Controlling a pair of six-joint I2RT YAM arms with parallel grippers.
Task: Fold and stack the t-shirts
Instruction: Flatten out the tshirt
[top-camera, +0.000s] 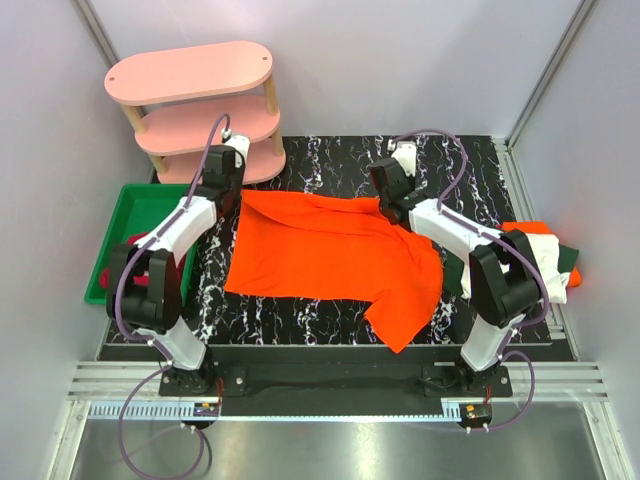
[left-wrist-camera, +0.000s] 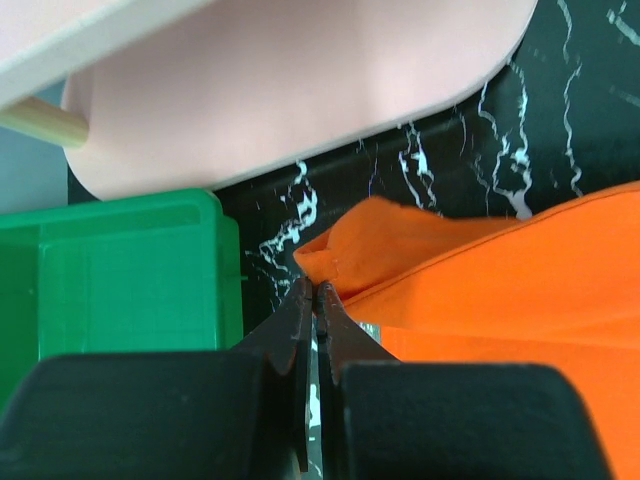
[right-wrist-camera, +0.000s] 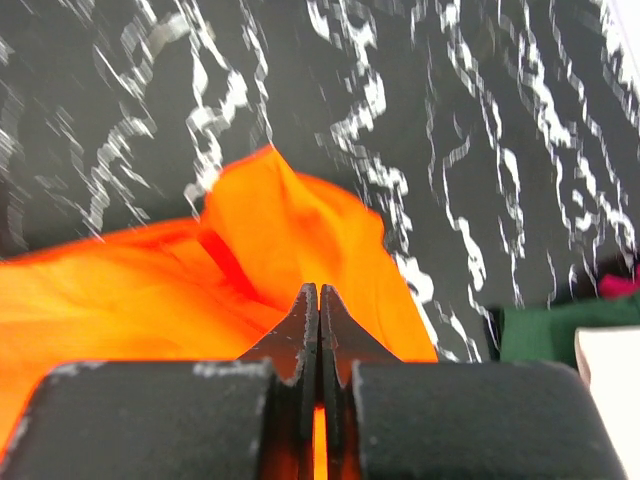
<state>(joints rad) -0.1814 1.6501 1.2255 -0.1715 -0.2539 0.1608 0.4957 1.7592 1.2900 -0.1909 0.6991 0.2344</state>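
The bright orange t-shirt lies spread across the black marbled table, and one part trails toward the front right. My left gripper is shut on its far left corner; the left wrist view shows the tips pinching a fold of orange cloth. My right gripper is shut on the far right corner, with orange cloth running between the closed jaws. Further t-shirts, orange, white and dark green, lie in a pile at the table's right edge.
A green bin sits off the table's left side and also fills the left of the left wrist view. A pink tiered shelf stands at the back left. Grey walls close in both sides.
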